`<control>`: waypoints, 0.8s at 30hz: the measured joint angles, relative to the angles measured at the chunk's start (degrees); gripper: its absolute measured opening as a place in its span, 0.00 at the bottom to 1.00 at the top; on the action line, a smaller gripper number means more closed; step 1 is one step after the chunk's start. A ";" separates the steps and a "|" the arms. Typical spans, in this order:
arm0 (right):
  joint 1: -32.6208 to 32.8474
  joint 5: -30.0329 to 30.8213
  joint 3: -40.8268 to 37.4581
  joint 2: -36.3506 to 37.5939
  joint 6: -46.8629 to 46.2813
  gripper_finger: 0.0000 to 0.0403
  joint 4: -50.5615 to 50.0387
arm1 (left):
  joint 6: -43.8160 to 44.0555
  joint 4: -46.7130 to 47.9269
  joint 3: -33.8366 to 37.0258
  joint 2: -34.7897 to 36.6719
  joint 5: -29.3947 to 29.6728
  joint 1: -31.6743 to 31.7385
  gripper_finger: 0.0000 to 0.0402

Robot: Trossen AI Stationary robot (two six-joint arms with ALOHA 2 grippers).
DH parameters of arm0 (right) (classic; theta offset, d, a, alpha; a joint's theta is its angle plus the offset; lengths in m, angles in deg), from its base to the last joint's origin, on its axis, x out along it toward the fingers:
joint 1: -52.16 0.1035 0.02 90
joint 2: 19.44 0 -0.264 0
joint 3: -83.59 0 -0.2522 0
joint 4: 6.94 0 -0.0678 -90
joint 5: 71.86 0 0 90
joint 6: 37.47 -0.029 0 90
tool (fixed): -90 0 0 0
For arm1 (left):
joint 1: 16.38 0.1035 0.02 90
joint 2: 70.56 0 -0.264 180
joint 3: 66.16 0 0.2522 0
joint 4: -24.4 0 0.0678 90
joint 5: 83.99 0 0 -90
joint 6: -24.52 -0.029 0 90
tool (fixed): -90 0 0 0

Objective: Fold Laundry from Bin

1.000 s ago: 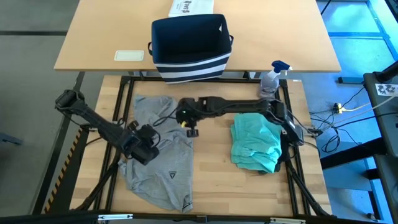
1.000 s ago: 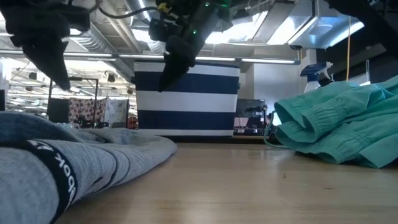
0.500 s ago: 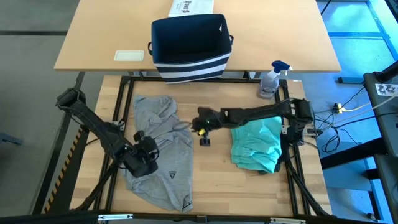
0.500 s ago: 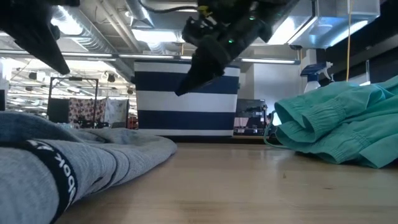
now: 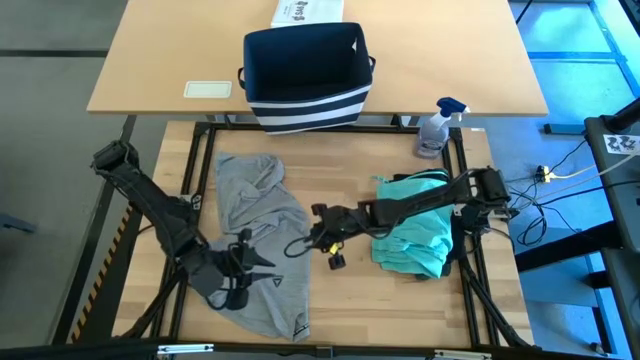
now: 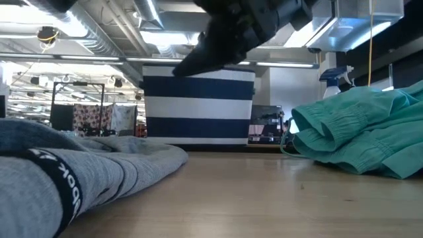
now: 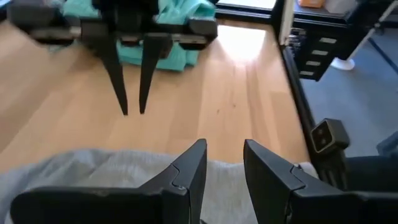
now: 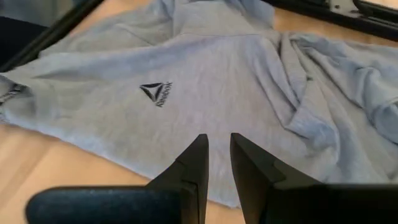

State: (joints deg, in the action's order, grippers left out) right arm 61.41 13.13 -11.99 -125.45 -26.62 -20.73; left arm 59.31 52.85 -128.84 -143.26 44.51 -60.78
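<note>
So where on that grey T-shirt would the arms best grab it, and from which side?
Probably along the long edge of the grey T-shirt that faces the bare wood in the middle of the table. That edge lies flat and unobstructed, with the right gripper just beside it, so coming down from above looks easiest. The left gripper could pinch the hem end near it.

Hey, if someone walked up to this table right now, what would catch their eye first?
Probably the grey T-shirt spread rumpled over the table's left half, with the left gripper above its lower part and the right gripper by its right edge, neither holding anything. Next, the teal piece lying bunched on the right, and the navy striped bin on the far table.
</note>
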 joint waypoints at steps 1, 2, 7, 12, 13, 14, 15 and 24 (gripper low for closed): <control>-0.01 -0.97 -0.04 0.11 -0.03 0.16 -0.13 | -0.43 -0.34 0.00 0.00 0.00 -0.18 0.25; -0.09 -2.21 -0.04 0.17 -0.15 0.16 0.12 | -0.42 -0.22 0.02 0.00 0.01 -0.42 0.25; -0.28 -4.71 -0.24 0.32 -2.97 0.16 0.20 | 3.98 0.22 1.48 0.00 0.07 -1.88 0.25; 0.93 -3.54 -3.40 0.32 -5.54 0.16 0.17 | 15.07 1.30 5.49 0.00 -2.04 -3.74 0.25; 1.48 -2.90 -4.02 0.32 -5.97 0.16 0.25 | 17.38 1.39 6.56 -0.01 -2.76 -4.09 0.25; 1.79 -2.32 -4.59 0.32 -6.08 0.16 0.35 | 19.63 1.41 7.57 -0.02 -3.53 -4.38 0.25; 2.21 -1.61 -5.04 0.03 -6.13 0.16 0.43 | 21.91 1.39 8.53 -0.02 -4.38 -4.59 0.25; 6.03 -0.55 -4.99 -4.62 -6.12 0.16 7.39 | 37.03 1.54 14.77 -0.02 -14.71 -4.79 0.25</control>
State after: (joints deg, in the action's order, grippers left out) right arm 67.44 12.58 -16.98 -130.07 -32.74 -13.34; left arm 96.33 54.39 -114.07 -143.29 29.80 -65.57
